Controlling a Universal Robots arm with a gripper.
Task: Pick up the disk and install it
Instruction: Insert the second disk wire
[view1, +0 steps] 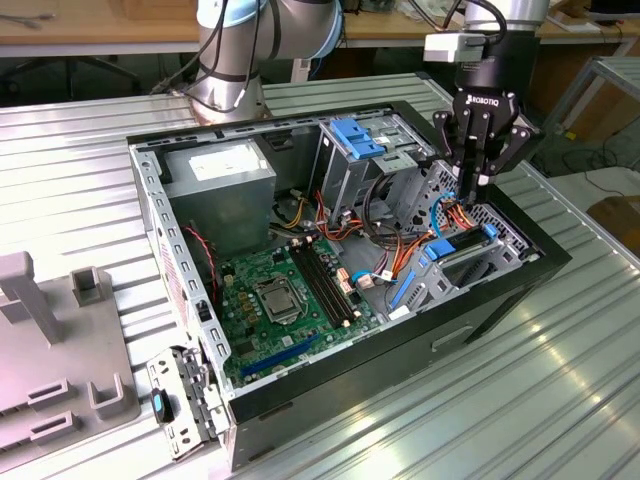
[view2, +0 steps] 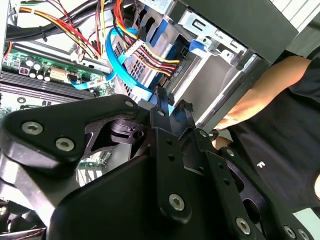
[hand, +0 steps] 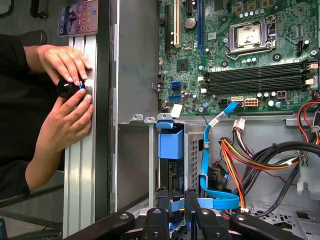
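Exterior view has the computer case (view1: 150, 230) open. The disk (hand: 168, 174) stands on edge in its bay, long axis running straight away from your gripper (view1: 471, 185), just beside it. Fingers (view2: 160, 101) look pressed nearly together.

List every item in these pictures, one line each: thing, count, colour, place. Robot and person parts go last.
Computer case: one, black, open on the table.
Table: one, ribbed silver, under everything.
Motherboard: one, green, on the case floor.
Power-supply box: one, grey, in the case's far corner.
Drive carriers: at least two, blue, in the bays.
Flat cable: one, blue, beside the bay.
Wire bundle: one, orange, red and yellow, near it.
Fixture: one, grey, at the exterior view's left.
Knob: one, black, at the table edge.
Person's hands: two, around the knob.
Robot arm: one, silver.
Pincer: one, black, over the bay.
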